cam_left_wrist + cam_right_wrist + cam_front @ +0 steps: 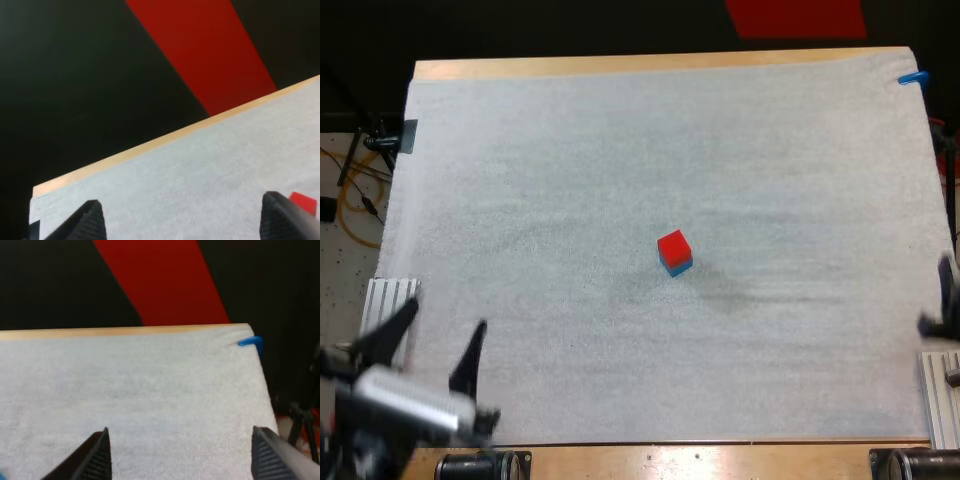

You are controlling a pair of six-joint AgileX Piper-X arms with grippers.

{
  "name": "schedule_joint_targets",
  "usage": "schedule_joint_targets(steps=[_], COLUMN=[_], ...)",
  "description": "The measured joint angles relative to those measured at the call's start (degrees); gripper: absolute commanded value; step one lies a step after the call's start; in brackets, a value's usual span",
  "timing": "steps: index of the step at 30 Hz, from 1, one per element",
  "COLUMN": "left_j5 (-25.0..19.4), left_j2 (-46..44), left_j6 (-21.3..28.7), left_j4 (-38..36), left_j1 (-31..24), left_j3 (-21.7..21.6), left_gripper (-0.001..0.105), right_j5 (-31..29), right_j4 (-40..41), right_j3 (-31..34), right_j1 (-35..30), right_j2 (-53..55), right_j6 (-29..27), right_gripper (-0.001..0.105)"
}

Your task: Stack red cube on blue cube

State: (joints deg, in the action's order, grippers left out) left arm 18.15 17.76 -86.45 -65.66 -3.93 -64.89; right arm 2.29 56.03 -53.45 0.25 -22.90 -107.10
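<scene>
The red cube sits on top of the blue cube near the middle of the white mat. My left gripper is open at the mat's near left corner, well away from the stack. In the left wrist view its fingertips stand wide apart, and the red cube peeks out beside one of them. My right gripper is at the right edge of the mat. Its fingertips stand wide apart over bare mat in the right wrist view.
Ribbed metal blocks lie at the near left and near right corners of the table. The wooden table edge runs along the far side.
</scene>
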Motion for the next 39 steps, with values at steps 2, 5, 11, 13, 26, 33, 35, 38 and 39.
schedule_joint_targets(steps=[2,5,11,13,26,33,35,38,39], left_j5=[0.0,0.0,0.0,0.0,0.0,-1.25,-1.9,-1.94,-1.94], left_j2=[-2.44,-6.99,-14.89,-17.59,-18.88,-18.88,-18.88,-18.88,-18.88], left_j6=[0.11,0.89,1.06,1.06,0.35,0.56,1.12,1.12,1.12], left_j4=[-1.59,-3.36,-10.89,-14.81,-22.45,-22.55,-22.34,-20.06,-18.68], left_j1=[0.0,0.0,0.0,0.0,0.0,0.0,0.0,0.0,0.0], left_j3=[0.0,0.0,-0.24,-0.24,0.31,0.31,0.86,2.79,3.86], left_gripper=[0.063,0.063,0.063,0.063,0.063,0.063,0.063,0.063,0.063], right_j5=[0.0,0.0,0.55,0.69,1.23,1.23,1.56,4.43,6.01], right_j4=[0.97,5.24,9.79,9.77,19.62,17.65,15.14,11.7,10.53], right_j3=[1.74,3.15,4.15,4.45,7.03,7.15,7.67,9.34,10.15], right_j1=[0.0,0.0,0.0,0.0,0.0,0.0,0.0,0.0,0.0], right_j2=[4.64,11.03,18.43,20.94,23.57,23.57,23.57,23.57,23.57], right_j6=[0.0,0.67,1.91,1.91,4.73,1.71,1.31,1.34,1.34], right_gripper=[0.058,0.058,0.058,0.058,0.058,0.058,0.058,0.058,0.058])
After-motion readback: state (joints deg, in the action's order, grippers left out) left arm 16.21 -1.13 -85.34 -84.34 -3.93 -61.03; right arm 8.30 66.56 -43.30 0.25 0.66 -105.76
